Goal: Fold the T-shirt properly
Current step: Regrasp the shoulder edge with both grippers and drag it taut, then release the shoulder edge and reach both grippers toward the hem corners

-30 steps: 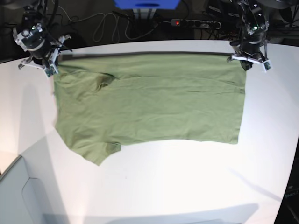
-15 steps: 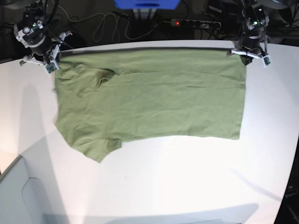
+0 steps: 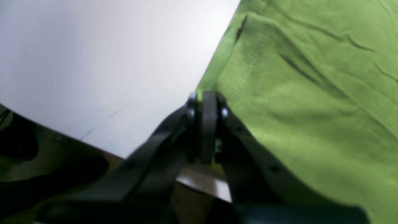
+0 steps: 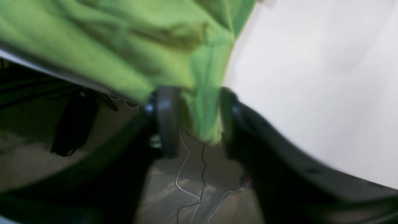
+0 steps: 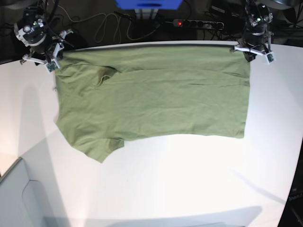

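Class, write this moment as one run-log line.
T-shirt: flat on table | left gripper: shut on T-shirt corner | right gripper: open, cloth between jaws

One high overview, two close wrist views

The base camera looks steeply down on the whole white worktop from its near side. Each wrist camera sits just behind its end effector, left and right, facing past it onto one far corner of the T-shirt, ground the base view also covers.
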Motion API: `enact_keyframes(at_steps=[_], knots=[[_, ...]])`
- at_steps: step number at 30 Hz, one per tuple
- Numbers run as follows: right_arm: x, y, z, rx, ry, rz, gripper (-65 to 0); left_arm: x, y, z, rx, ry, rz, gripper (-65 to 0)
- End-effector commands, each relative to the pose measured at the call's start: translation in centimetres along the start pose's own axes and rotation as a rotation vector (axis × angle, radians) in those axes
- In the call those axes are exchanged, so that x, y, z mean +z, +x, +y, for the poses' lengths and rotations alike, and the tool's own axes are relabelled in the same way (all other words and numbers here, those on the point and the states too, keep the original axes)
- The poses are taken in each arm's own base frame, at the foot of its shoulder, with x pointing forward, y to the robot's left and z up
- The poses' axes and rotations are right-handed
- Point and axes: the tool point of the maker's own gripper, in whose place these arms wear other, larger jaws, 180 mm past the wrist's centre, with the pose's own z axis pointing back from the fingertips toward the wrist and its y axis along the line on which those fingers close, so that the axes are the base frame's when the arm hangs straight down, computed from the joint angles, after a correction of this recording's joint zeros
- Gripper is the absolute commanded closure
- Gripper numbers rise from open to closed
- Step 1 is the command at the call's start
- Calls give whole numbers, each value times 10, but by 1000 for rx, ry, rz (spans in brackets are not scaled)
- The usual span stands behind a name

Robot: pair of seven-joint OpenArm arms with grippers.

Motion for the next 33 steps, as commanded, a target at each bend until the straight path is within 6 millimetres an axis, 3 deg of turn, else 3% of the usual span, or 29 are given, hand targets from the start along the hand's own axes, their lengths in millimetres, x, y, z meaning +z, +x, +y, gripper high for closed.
enact_keyframes(at_steps=[1,3,6,11,13,20,25,28,33], knots=[[4,4,-4,18,-4,-20,-270,4,4,5,-12,11,-10,0],[4,4,-1,29,8,-20,-334,6,7,3,-16,7,-20,0],[4,7,2,57,33,-27,-373,9,20,-2,-26,-3,-53,-20],[5,13,0,61,25,-43,-373,19,37,-10,-48,-20,-102,-273],[8,27,-5,73,5,-78,-373,23,46,-14,-56,-28,-127,-326],[16,70,-24,99,-63,-182,-375,35,84,-11,-60,-6,-237,-331],[14,117,-50,95,-126,-290,-378,30,128,-11,-27,5,-356,-334],[5,149,-68,49,-149,-359,-378,17,149,-17,6,-9,-400,-336],[-20,179,-93,-29,-140,-397,-378,-14,193,-28,42,-46,-459,-336]])
